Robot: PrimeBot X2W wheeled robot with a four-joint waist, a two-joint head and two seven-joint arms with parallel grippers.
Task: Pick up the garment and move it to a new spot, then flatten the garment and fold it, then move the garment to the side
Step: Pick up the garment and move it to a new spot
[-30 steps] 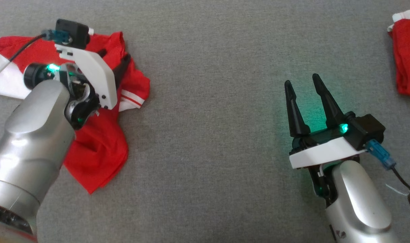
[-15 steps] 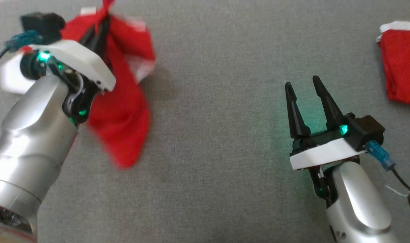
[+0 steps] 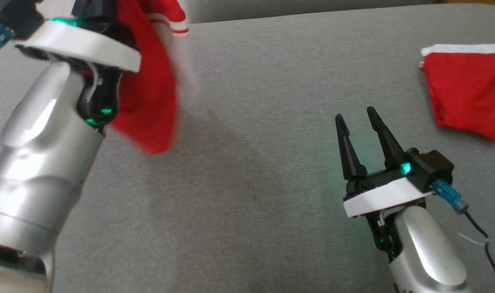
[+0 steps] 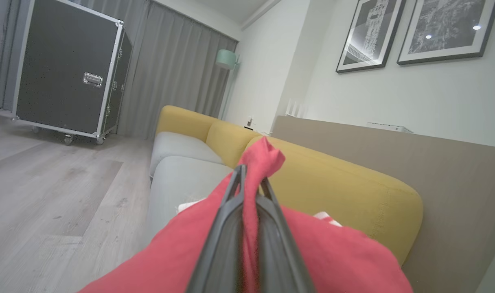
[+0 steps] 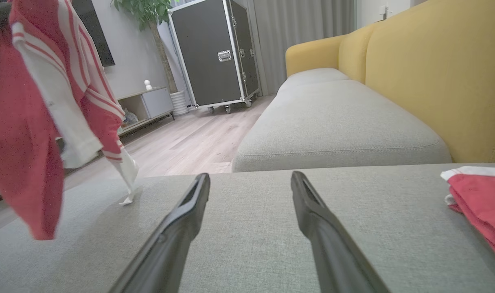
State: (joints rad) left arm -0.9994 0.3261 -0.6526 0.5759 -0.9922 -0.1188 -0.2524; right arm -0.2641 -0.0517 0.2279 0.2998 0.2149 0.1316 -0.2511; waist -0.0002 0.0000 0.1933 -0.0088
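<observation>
Red garment (image 4: 345,260) inside left tool (image 4: 251,176)

Silver forearms (image 3: 40,162), white wrist plates (image 3: 386,197), green lights (image 3: 404,167), black tapered fingers (image 3: 388,140); a blue connector (image 3: 447,195) and dark cable (image 3: 479,236) beside the right gripper (image 3: 354,114).

Work surface: a grey fabric seat (image 3: 247,195). Behind it stands a yellow sofa (image 5: 426,81) with grey seat cushions (image 5: 337,122). The floor (image 4: 48,183) is pale wood planking. A black wheeled case (image 4: 68,73) with metal edging stands in front of grey curtains (image 4: 174,77). A lamp (image 4: 226,59) with a pale green shade stands at the far end of the sofa. A framed picture (image 4: 369,34) and a second frame (image 4: 447,28) hang on the white wall (image 4: 414,101). A potted plant (image 5: 143,12) stands between the case and a low cabinet (image 5: 147,106).
</observation>
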